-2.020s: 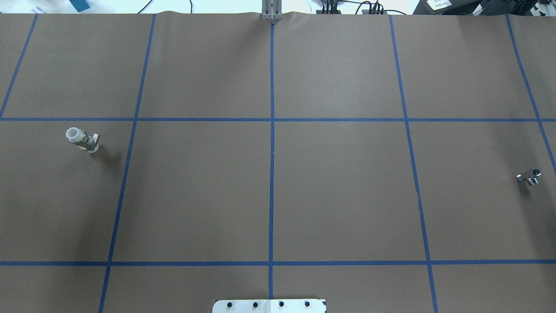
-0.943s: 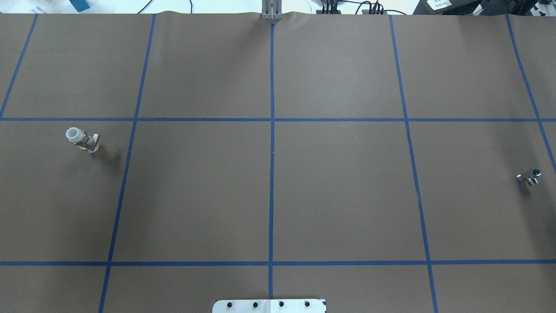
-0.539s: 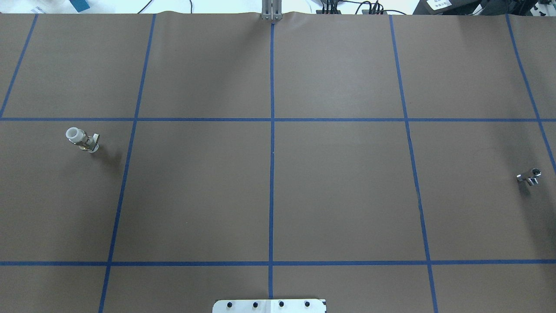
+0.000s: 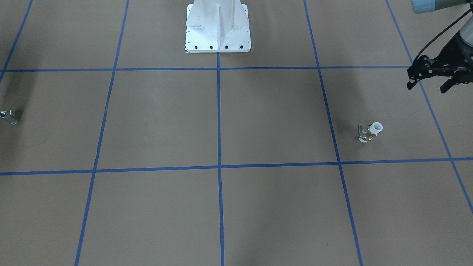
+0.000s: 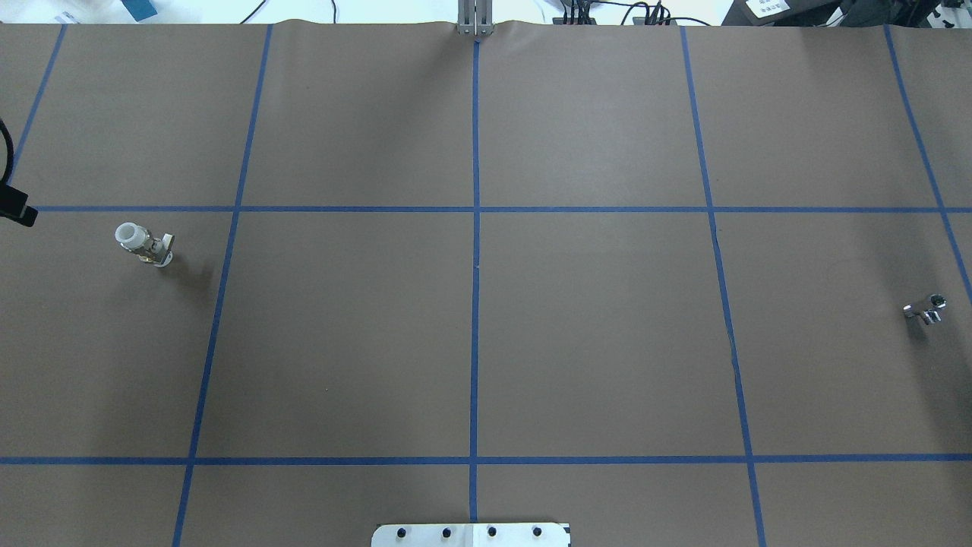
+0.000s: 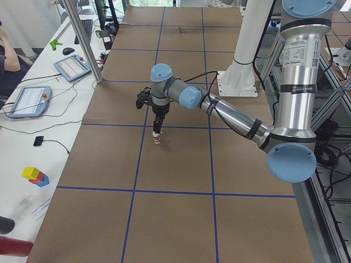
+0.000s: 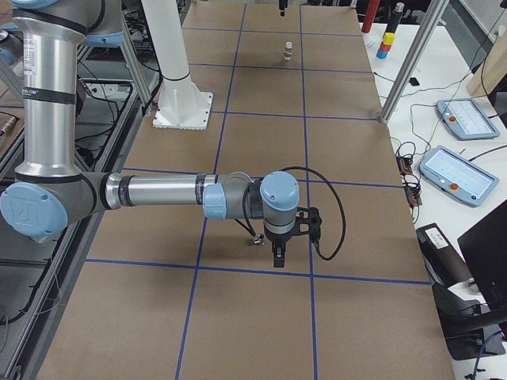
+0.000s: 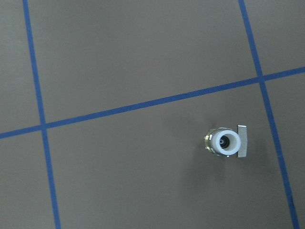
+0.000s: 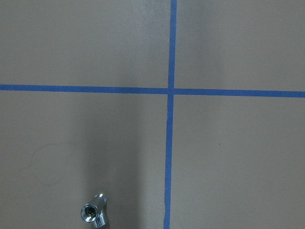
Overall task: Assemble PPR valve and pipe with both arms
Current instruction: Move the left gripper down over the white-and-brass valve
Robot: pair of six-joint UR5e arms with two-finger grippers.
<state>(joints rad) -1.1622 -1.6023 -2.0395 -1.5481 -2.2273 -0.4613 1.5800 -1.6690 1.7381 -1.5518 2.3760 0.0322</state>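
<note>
Exterior front-facing: you are seeing the left gripper (image 4: 426, 85) hanging with its fingers spread and nothing between them; the PPR valve (image 4: 370, 132) is standing alone on the brown table cover (image 4: 258, 111).
Overhead exterior: the valve is sitting far left and the pipe (image 5: 925, 309) far right, well apart (each nearer its own arm).
Exterior left: the left arm (image 6: 230, 112) is reaching out, its gripper hanging roughly above the valve.
Exterior right: the right gripper (image 7: 277, 255) is hovering near the pipe; you cannot tell how its fingers are set.
Left wrist-mounted: you are looking down the valve's bore, so its long axis is running vertical; it is lying right of centre.
Right wrist-mounted: the pipe is showing at the lower left edge.
</note>
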